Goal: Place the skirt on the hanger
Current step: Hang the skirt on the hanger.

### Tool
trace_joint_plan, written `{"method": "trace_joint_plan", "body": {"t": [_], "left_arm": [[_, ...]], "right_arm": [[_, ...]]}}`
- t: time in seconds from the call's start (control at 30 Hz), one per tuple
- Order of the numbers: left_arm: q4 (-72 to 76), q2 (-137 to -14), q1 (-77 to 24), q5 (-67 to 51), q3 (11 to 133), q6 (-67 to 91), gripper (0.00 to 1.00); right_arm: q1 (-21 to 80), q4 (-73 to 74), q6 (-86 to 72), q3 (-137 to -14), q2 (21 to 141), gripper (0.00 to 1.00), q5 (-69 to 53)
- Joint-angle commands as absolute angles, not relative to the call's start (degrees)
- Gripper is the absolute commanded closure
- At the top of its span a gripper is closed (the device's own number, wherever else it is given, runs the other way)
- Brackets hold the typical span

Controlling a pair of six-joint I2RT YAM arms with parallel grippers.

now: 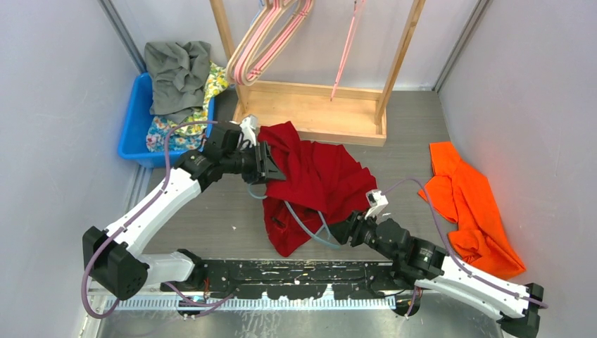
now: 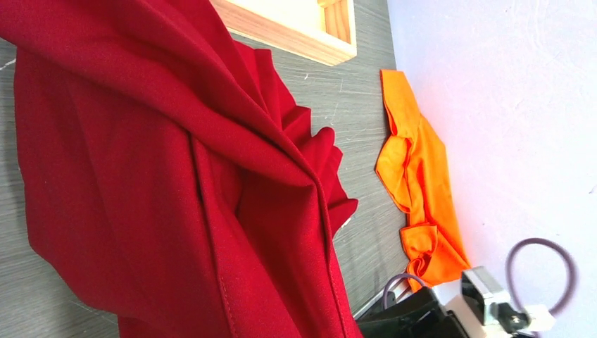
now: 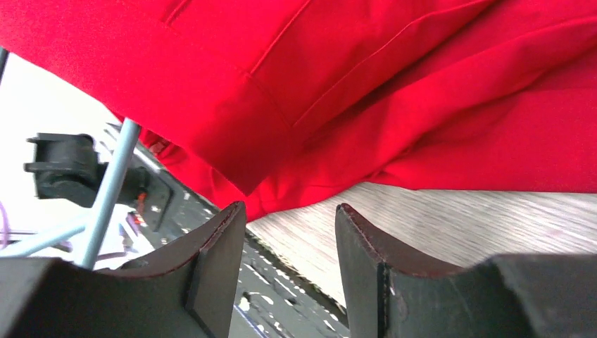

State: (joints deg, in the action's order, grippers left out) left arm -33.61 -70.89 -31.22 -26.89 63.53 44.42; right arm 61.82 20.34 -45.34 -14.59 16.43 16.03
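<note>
The red skirt (image 1: 324, 176) is bunched on the grey table, and its upper left corner is lifted. My left gripper (image 1: 269, 163) is shut on that corner. In the left wrist view the skirt (image 2: 176, 197) covers about the left half of the frame and hides the fingers. A light blue hanger (image 1: 299, 220) lies partly under the skirt's lower edge, and one of its bars (image 3: 109, 190) shows in the right wrist view. My right gripper (image 1: 339, 231) sits low at the skirt's near edge. It stands open (image 3: 290, 211), with nothing between its fingers, just short of the red hem (image 3: 394, 84).
A wooden rack (image 1: 317, 113) with pink hangers (image 1: 267, 42) stands at the back. A blue bin (image 1: 134, 127) of clothes sits back left. An orange garment (image 1: 472, 204) lies by the right wall. The black base rail (image 1: 281, 271) runs along the near edge.
</note>
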Motion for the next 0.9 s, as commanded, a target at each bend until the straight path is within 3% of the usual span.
{"method": "trace_joint_plan", "body": {"t": [0.0,0.17,0.6,0.87], "left_arm": [[-27.17,-68.95,-31.12,-29.92,67.12,46.58,1.0],[-23.87,-68.75,-31.17,-29.01,66.28,49.28,1.0],[-19.63,-70.05,-30.59,-28.29,64.64,51.45,1.0],[-17.79,-69.08,-29.41,-28.76,62.68,52.04,1.0]], "right_arm": [[62.05,4.21,-53.26,-5.89,7.75,0.45,13.8],[62.06,-3.61,-52.91,0.44,4.97,0.46,16.15],[62.32,-30.38,-51.48,-2.57,37.53,0.46,18.66],[62.58,-40.05,-50.37,-1.26,38.58,0.43,19.54]]}}
